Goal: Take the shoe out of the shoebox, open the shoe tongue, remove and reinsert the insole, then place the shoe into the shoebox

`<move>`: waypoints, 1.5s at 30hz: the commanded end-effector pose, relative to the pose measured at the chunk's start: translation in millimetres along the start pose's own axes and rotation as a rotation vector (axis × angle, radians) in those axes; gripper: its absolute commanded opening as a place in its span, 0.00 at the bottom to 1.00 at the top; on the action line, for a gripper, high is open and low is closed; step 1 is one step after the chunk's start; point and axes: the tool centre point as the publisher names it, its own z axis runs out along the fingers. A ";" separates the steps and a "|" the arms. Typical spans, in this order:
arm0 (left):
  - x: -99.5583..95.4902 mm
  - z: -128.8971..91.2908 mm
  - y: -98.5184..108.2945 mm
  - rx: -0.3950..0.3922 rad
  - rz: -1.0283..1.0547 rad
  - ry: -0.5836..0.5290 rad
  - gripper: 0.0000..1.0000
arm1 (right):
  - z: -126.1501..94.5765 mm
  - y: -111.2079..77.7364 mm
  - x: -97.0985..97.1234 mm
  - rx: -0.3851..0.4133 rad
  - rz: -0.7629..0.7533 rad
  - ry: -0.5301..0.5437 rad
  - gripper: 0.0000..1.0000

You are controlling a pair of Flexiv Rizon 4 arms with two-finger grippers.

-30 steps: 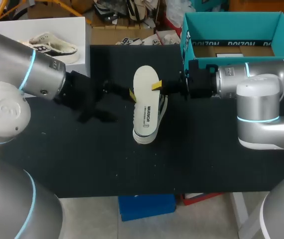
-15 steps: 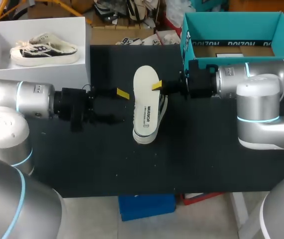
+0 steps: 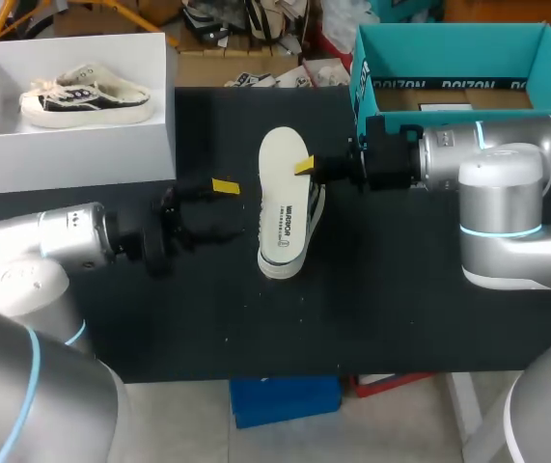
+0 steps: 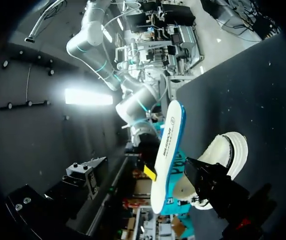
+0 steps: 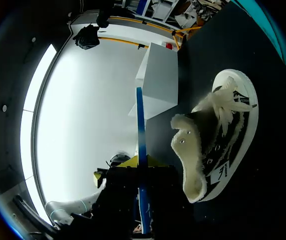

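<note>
My right gripper point(image 3: 302, 167) is shut on a white insole point(image 3: 283, 198) and holds it over the middle of the table. In the right wrist view the insole point(image 5: 140, 145) shows edge-on as a thin blue strip between the yellow tips of the right gripper point(image 5: 141, 163). Under it the black-and-white fleece-lined shoe point(image 5: 218, 140) lies on the black tabletop; the head view shows only the edge of the shoe point(image 3: 316, 210). My left gripper point(image 3: 219, 207) stands open, left of the insole and apart from it. The left wrist view shows the insole point(image 4: 167, 150) above the shoe point(image 4: 226, 150).
A white shoebox point(image 3: 82, 145) with a second shoe point(image 3: 87, 95) stands at the back left. A teal shoebox point(image 3: 449, 58) stands open at the back right, behind my right arm. Bare black tabletop lies in front of the shoe.
My left arm has swung down towards the front left, and its open gripper has drawn back leftwards from the insole. The right gripper and the insole have not moved.
</note>
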 end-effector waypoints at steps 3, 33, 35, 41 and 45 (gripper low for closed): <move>9.8 9.7 3.7 -0.053 -0.016 -0.038 1.00 | 0.4 -0.4 0.0 -0.002 0.000 -0.001 0.00; 18.0 64.4 36.0 -0.031 0.055 0.006 0.42 | 0.4 -0.4 0.0 -0.002 0.000 -0.001 0.00; 19.3 66.0 36.3 -0.028 0.053 0.018 0.33 | 0.4 -0.4 0.0 -0.002 0.000 -0.001 0.00; 28.8 68.5 38.6 -0.002 0.028 0.043 0.00 | 0.4 -0.4 0.0 -0.002 0.000 -0.001 0.00; 32.4 70.2 36.4 0.019 0.021 0.064 0.00 | -0.9 -1.6 0.0 -0.007 0.000 -0.002 0.39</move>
